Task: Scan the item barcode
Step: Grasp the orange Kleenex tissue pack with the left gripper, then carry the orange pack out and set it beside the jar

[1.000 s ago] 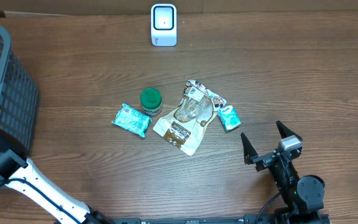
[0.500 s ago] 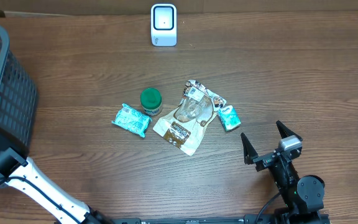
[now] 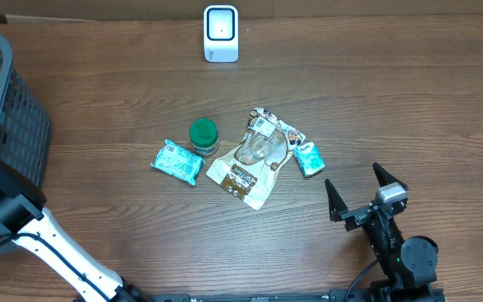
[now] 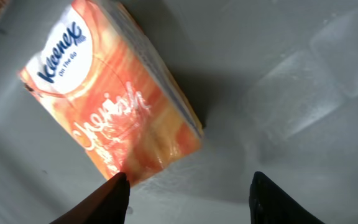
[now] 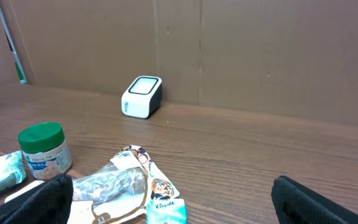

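**Surface/room:** Brown wood-grain worktop (image 3: 409, 92). Brown cardboard panels (image 5: 260, 50) stand along its far edge.

**Containers:** One dark mesh basket (image 3: 15, 109) at the L end of the worktop, with the L arm reaching down into it. The L wrist view shows one orange Kleenex pack (image 4: 110, 93) inside. It lies flat on a grey inner floor, printed face up.

**L claw** (image 4: 188, 180): Released. Fingers are apart, only bare grey floor shows between them, nothing gripped. The Kleenex pack sits ahead and to the L of this claw. Its near corner meets the L fingertip (image 4: 118, 186); the rest of the pack is outside the gap.

**Loose items on worktop, L to R:**
- teal wrapped pack (image 3: 177, 162), lying flat
- green-lidded jar (image 3: 204, 136), upright, just beside the teal pack
- clear/brown snack bag (image 3: 250, 159), lying flat, near the jar
- small teal tissue pack (image 3: 309, 158), just beside the bag's R edge

The whole group lies ahead and to the L of the R claw, apart from it.

**Scanner:** White scanner (image 3: 220, 33) stands near the far edge by the cardboard. It is well beyond the item group and ahead-L of the R claw. It is well apart from the basket and the L claw.

**R claw** (image 3: 352, 176): Released. Fingers are spread wide and empty. It sits at the near R part of the worktop, touching no item.
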Robot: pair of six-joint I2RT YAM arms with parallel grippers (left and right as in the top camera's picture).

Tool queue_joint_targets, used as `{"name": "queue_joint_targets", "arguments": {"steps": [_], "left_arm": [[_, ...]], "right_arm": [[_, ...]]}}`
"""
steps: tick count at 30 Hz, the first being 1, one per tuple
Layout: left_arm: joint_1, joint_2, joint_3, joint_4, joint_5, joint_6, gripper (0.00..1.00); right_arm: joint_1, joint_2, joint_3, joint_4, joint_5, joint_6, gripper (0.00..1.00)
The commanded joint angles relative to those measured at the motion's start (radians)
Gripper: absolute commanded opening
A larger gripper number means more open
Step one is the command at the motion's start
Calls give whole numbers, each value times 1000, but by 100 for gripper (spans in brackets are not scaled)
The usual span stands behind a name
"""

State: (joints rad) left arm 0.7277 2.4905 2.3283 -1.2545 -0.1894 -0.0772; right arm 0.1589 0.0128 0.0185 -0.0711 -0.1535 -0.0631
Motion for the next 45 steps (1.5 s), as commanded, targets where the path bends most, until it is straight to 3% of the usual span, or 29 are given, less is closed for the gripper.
{"name": "queue_joint_targets", "arguments": {"steps": [1, 8, 16, 19, 22, 23, 31, 35, 39, 45], "left_arm": [[3, -7, 6, 7, -85, 27, 52], [5, -5, 6, 61, -120, 10, 57], [5, 8, -75, 137, -109, 10, 48], [6, 8, -116, 167, -110, 11, 35], [6, 8, -136, 182, -114, 10, 6], [6, 8, -136, 182, -113, 10, 4], [-3, -1, -21, 77, -116, -15, 4], [-8, -21, 128, -39, -81, -105, 4], [-13, -82, 278, -147, 21, -157, 4], [-21, -253, 340, -171, 258, -170, 4]], "right_arm": [[3, -10, -11, 5, -5, 4, 100], [3, -10, -11, 5, -5, 4, 100], [3, -10, -11, 5, -5, 4, 100], [3, -10, -11, 5, -5, 4, 100], [3, -10, -11, 5, -5, 4, 100], [3, -10, -11, 5, -5, 4, 100], [3, -10, -11, 5, -5, 4, 100], [3, -10, -11, 5, -5, 4, 100], [3, -10, -11, 5, -5, 4, 100], [3, -10, -11, 5, -5, 4, 100]]}}
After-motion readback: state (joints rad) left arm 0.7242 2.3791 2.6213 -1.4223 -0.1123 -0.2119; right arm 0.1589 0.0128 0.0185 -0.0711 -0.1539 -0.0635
